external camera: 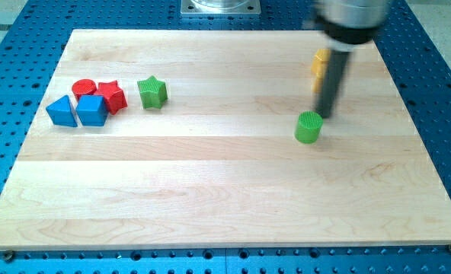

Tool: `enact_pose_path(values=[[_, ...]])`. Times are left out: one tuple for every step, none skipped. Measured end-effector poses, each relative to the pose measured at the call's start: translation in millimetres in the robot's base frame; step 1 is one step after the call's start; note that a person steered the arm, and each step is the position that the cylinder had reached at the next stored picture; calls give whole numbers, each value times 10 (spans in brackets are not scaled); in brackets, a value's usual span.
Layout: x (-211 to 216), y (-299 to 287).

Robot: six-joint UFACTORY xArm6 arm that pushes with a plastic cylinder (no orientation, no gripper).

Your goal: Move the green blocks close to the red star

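One camera covers the scene. It looks down at a steep slant on the wooden board (225, 190) from beyond its near long edge, facing the far edge, where a metal mount (221, 7) is cut off by the view's top. The far edge reads shorter than the near one, so the camera is tilted, not straight overhead. All four corners of the board fit in frame, with a strip of blue perforated table (439, 61) round them. The rod (331, 87) enters blurred from the view's top, toward the far right corner.
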State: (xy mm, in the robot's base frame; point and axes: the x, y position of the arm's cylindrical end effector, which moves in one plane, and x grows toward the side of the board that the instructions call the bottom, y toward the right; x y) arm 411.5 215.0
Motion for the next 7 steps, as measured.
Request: enact_pose_path(values=[[178,819],[258,139],[339,-857],[524,-1516],[919,-1472],[1001,-1855],[734,-1980]])
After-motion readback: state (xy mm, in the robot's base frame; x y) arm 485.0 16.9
